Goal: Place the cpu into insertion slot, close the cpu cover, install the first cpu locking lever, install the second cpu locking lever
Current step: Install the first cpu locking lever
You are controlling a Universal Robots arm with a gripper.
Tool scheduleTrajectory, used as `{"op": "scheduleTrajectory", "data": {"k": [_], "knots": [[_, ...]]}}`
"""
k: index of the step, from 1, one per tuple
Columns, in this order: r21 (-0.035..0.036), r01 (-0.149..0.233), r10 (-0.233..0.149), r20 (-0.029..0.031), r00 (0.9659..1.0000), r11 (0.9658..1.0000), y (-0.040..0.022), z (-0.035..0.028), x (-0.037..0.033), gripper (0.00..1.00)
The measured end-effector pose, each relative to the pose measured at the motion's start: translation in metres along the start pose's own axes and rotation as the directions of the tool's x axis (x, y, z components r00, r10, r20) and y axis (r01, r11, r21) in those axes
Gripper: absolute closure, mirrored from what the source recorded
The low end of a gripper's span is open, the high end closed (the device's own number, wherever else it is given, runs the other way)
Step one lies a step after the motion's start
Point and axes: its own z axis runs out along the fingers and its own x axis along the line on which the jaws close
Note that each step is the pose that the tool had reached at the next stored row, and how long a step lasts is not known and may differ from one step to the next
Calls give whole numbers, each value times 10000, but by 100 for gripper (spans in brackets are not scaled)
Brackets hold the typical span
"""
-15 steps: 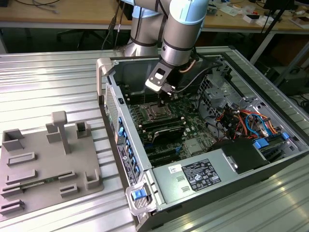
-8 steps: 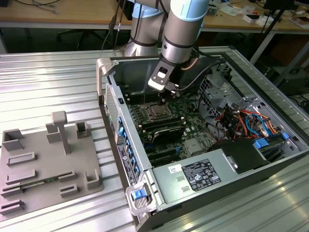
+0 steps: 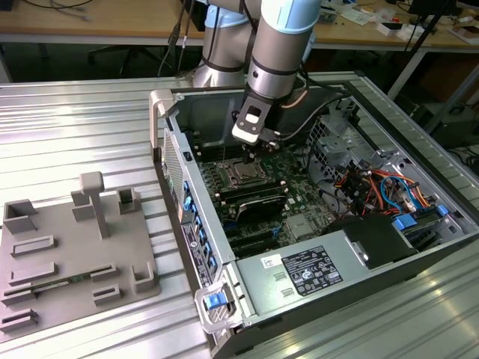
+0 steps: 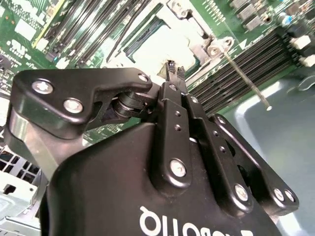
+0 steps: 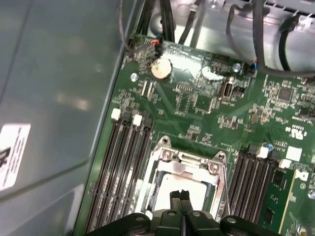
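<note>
One end effector point(image 5: 181, 197), clenched, hovers directly over the cpu point(image 5: 165, 191) in the insertion slot point(image 5: 148, 181).

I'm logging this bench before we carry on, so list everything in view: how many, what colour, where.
table: one, ribbed silver metal, under everything
computer case: one, grey, open, on the table
fixture tray: one, grey, on the table at the exterior view's left
circuit board: one, green, inside the case
memory slots: two banks, black, either side of the cpu
coin battery: one, silver, on the board
cables: a bundle, orange and blue, inside the case at the exterior view's right
cpu: one, silver, mid-board
cpu cover: one, silver frame, around the cpu
locking levers: two, thin silver rods, one on each side of the cover
arm: one, grey and light blue, above the case
gripper: one, black, shut, just above the cpu
</note>
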Motion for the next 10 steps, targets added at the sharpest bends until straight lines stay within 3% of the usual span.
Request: {"op": "scheduleTrajectory", "data": {"k": [5,10], "knots": [[-2,8,-8,-7,10000,10000,-122,-3,35,89],[-3,18,-18,-9,10000,10000,-193,-5,55,89]]}}
